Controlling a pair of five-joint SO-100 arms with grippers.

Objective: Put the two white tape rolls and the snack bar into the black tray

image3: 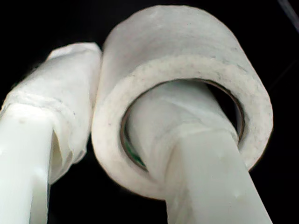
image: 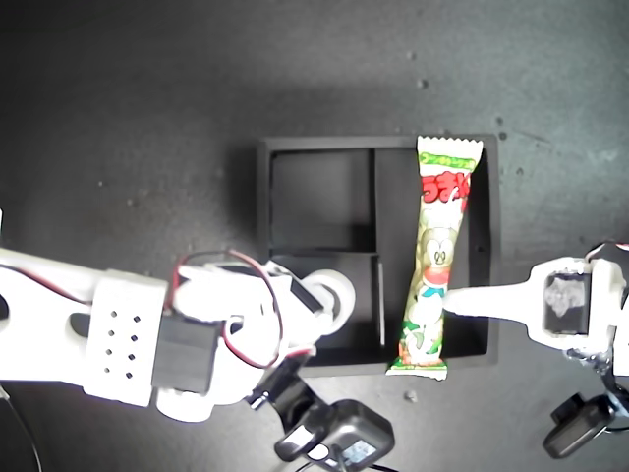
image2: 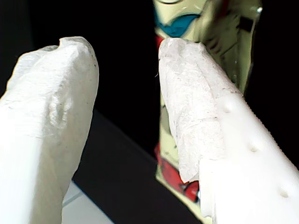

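The black tray lies in the middle of the exterior view. The snack bar rests lengthwise in its long compartment, with the near crimped end over the rim. My first gripper reaches in from the exterior view's right and is open. One of its fingertips sits against the snack bar. My second gripper, coming from the exterior view's left, is shut on a white tape roll over the near small compartment. One finger passes through the white tape roll; the other presses its outer wall.
The far small compartment shows bare black floor. Black camera units hang under the arms, one at the bottom of the exterior view and another at the bottom right. Red and black wires loop over the second arm. Dark tabletop surrounds the tray.
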